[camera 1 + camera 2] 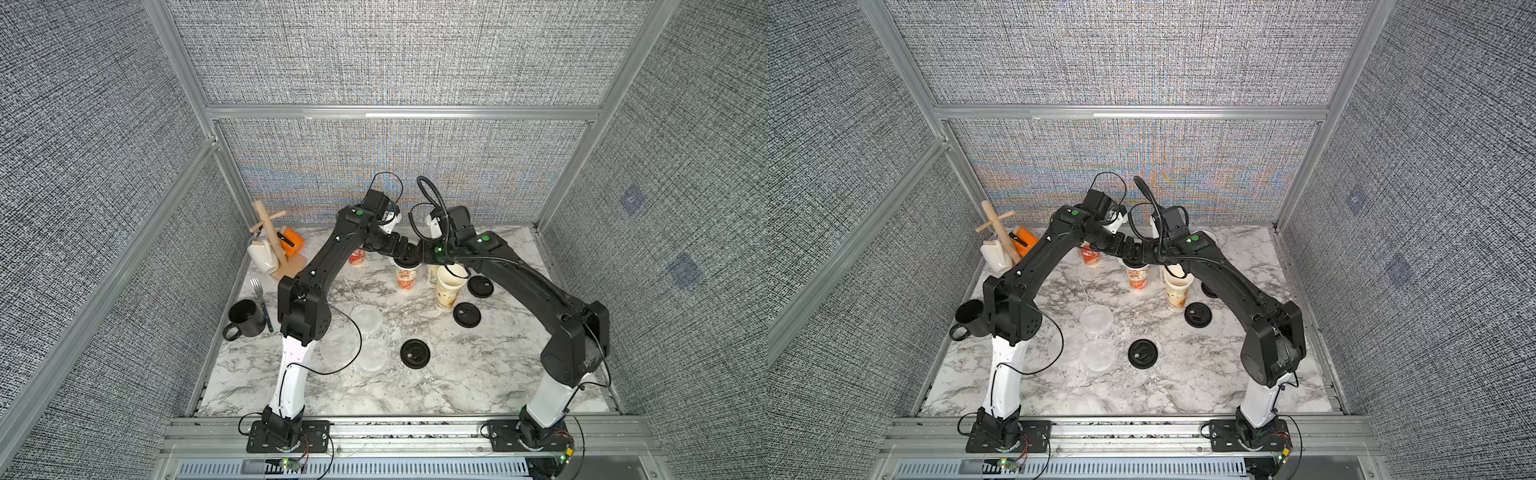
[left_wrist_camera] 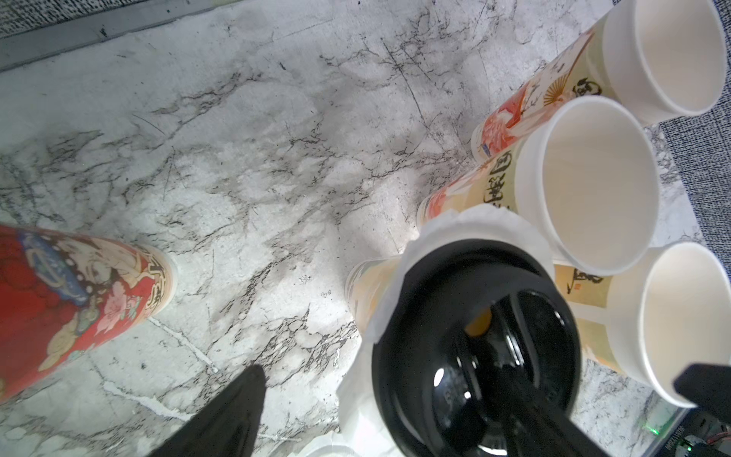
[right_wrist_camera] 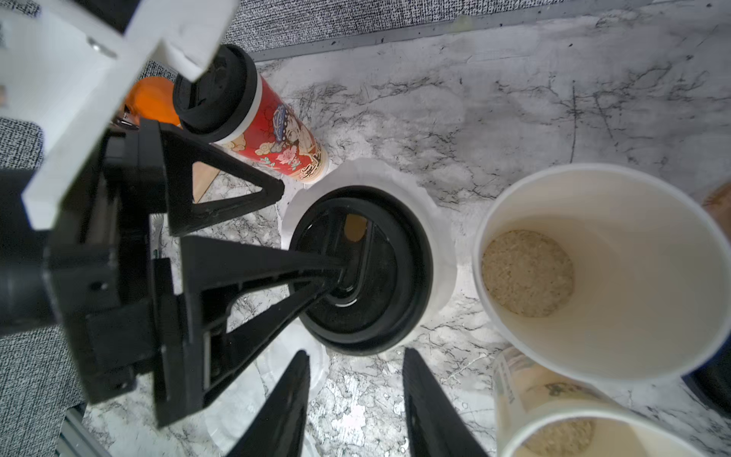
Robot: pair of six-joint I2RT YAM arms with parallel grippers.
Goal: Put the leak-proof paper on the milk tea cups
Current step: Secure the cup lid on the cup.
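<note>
A milk tea cup [image 1: 406, 277] stands mid-back with leak-proof paper [image 2: 474, 225] frilled under its black lid [image 2: 474, 356]. My left gripper [image 2: 379, 368] is open; one fingertip [image 3: 336, 273] rests on that lid, the other hangs beside the cup. My right gripper [image 3: 356, 364] hovers just to the right of the same cup, jaws apart around nothing. A red lidded cup [image 3: 277, 134] stands to the left. Three open cups [image 2: 593, 186] [image 2: 672, 51] [image 2: 688, 316] cluster on the right, at least two with brownish powder [image 3: 528, 273] inside. Three loose paper discs [image 1: 367, 319] [image 1: 338, 347] [image 1: 371, 354] lie mid-table.
Three spare black lids [image 1: 480, 286] [image 1: 466, 314] [image 1: 414, 353] lie on the marble top. At the left are a black mug [image 1: 245, 318], a fork [image 1: 259, 291] and a wooden mug stand [image 1: 270, 245] with orange and white mugs. Grey walls enclose three sides.
</note>
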